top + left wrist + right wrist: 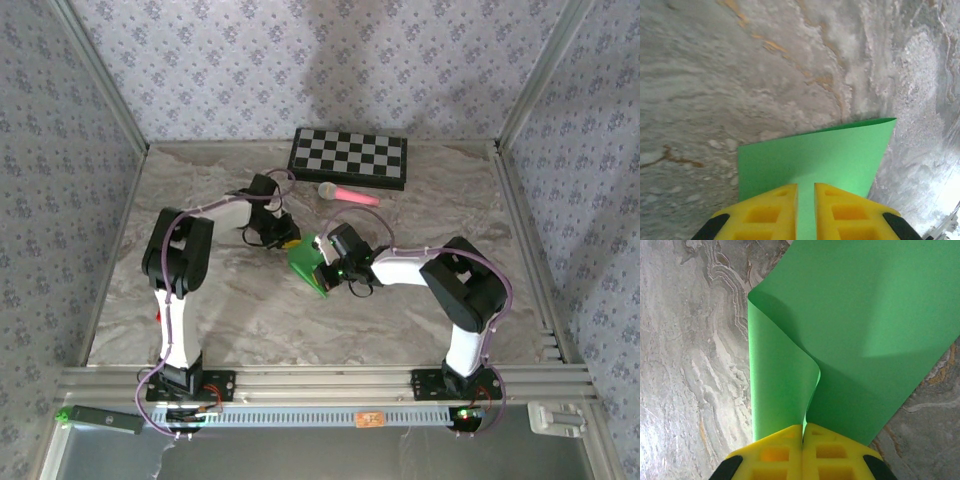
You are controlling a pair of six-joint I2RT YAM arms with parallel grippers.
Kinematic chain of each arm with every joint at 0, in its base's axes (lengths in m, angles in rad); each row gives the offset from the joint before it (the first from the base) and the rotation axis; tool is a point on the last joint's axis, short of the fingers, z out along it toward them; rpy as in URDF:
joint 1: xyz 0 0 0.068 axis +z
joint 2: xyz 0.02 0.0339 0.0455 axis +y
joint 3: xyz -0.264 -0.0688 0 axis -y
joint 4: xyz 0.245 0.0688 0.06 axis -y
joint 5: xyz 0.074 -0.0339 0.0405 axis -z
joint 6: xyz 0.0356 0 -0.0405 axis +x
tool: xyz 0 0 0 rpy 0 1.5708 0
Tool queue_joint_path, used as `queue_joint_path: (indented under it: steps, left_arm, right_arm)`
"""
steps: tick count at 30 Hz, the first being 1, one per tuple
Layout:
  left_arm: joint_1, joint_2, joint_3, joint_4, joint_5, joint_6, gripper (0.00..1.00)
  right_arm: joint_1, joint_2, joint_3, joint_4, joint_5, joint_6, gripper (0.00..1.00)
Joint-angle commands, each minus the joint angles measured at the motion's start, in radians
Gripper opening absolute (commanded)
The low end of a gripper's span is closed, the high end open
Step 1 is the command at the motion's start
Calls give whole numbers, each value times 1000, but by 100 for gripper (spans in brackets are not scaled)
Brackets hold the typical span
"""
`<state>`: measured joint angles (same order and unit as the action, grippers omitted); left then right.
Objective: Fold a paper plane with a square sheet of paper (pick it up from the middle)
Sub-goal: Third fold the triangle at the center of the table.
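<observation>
square sheet of paper [865,305]: smooth, matte | table [740,75]: marbled stone look | right tool pads [835,455]: yellow plastic

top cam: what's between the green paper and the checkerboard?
The pink-handled microphone lies between green paper and checkered board, top view.

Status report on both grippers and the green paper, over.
Right gripper shut on the square sheet of paper, sheet curled. Left gripper slightly open at its edge. Checkered board and microphone well clear.
</observation>
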<state>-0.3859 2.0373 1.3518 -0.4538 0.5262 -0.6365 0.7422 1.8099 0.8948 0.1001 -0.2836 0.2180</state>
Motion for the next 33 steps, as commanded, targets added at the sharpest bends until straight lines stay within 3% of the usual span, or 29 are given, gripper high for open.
queue_joint_path:
  steps: [1,15,33]
  left_arm:
    - [-8,15,3,-25,5,14,14]
    - [-31,78,29,-103,-40,82,3]
    - [-38,97,44,-125,-52,113,0]
  right_arm:
    - [6,32,15,-43,12,4,0]
    - [-6,-3,21,-15,-11,1,0]
    - [-6,15,37,-35,4,1,0]
